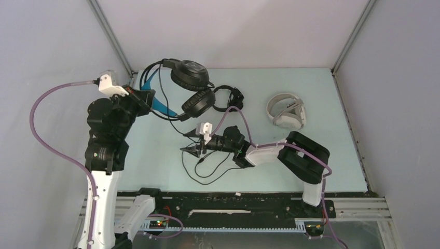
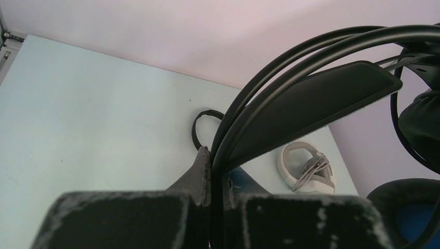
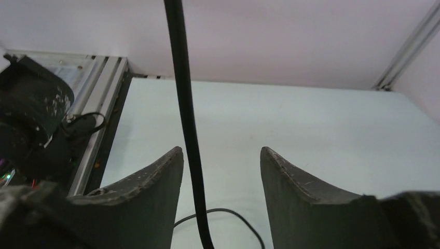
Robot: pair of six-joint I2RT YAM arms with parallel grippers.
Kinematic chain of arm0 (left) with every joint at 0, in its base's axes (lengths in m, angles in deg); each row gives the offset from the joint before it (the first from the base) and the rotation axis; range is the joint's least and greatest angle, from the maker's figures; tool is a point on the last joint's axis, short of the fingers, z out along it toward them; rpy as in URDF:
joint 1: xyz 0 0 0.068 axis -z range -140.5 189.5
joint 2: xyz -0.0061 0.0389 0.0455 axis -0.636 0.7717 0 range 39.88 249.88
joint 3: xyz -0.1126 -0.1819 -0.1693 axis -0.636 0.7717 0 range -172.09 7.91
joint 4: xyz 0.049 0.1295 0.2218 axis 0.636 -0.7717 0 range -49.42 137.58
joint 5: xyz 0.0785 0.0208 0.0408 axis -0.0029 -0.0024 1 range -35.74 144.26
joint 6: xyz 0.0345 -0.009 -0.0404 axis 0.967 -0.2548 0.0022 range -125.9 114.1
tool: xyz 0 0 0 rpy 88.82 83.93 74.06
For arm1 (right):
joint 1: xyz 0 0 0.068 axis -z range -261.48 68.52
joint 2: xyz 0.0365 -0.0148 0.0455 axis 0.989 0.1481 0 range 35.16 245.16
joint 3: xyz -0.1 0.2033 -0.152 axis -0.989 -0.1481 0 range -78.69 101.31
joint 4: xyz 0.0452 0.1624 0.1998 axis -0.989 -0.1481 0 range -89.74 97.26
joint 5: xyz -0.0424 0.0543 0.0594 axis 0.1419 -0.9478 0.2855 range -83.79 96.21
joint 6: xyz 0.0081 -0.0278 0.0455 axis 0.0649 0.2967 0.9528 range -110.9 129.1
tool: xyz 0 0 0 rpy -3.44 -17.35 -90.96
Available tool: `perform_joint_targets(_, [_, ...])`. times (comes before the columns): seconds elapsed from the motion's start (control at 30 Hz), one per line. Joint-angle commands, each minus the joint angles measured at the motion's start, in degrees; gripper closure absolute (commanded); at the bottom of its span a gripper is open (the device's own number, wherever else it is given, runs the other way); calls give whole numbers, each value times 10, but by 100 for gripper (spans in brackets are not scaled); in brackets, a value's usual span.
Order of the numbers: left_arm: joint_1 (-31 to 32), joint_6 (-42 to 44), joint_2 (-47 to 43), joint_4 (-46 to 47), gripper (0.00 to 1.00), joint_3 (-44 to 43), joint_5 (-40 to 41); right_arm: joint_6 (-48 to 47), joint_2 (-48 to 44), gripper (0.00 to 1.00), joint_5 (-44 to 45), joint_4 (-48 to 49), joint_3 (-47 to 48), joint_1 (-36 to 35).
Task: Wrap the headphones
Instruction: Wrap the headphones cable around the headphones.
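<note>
The bulky black headphones (image 1: 191, 75) with a blue-lined headband (image 1: 153, 98) hang in the air at the back left. My left gripper (image 1: 147, 98) is shut on that headband, and the left wrist view shows the jaws (image 2: 215, 155) pinching the thin black band (image 2: 311, 98). Their black cable (image 1: 207, 171) runs down and loops on the table. My right gripper (image 1: 191, 142) is open around that cable. In the right wrist view the cable (image 3: 181, 78) passes between the jaws (image 3: 221, 155), close to the left finger. The slim black headset (image 1: 228, 97) and the white headset (image 1: 286, 110) lie apart.
Pale enclosure walls with metal corner posts (image 1: 111, 36) close in the light blue table (image 1: 321, 155). A black rail (image 1: 233, 199) runs along the near edge. The white headset (image 2: 306, 168) and the slim black band (image 2: 200, 122) also show in the left wrist view.
</note>
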Motion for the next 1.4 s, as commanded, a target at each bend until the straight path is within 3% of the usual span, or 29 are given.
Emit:
perform_joint_targets(0.0, [4,-33,-6,48,100,-45,-25,12,32,44,-30,36,19,-3])
perform_joint_targets(0.27, [4,-22,-8,37,100,-60,-24,102,55,86,-25,63,-11,25])
perform_joint_targets(0.33, [4,-2,-3,19,100,-75,-2,123,41,91,-24,73,-38,36])
perform_joint_targets(0.63, [4,-22,-4,23,100,-89,-13,129,-21,91,8,87,-136,62])
perform_joint_targets(0.9, [4,9,-2,-3,100,-96,32,149,-21,100,47,126,-161,73])
perform_joint_targets(1.2, [4,17,5,-1,100,-101,42,165,-37,100,195,138,-201,79])
perform_joint_targets(1.37, [4,-41,16,29,100,-85,-60,148,-28,100,189,167,-201,77])
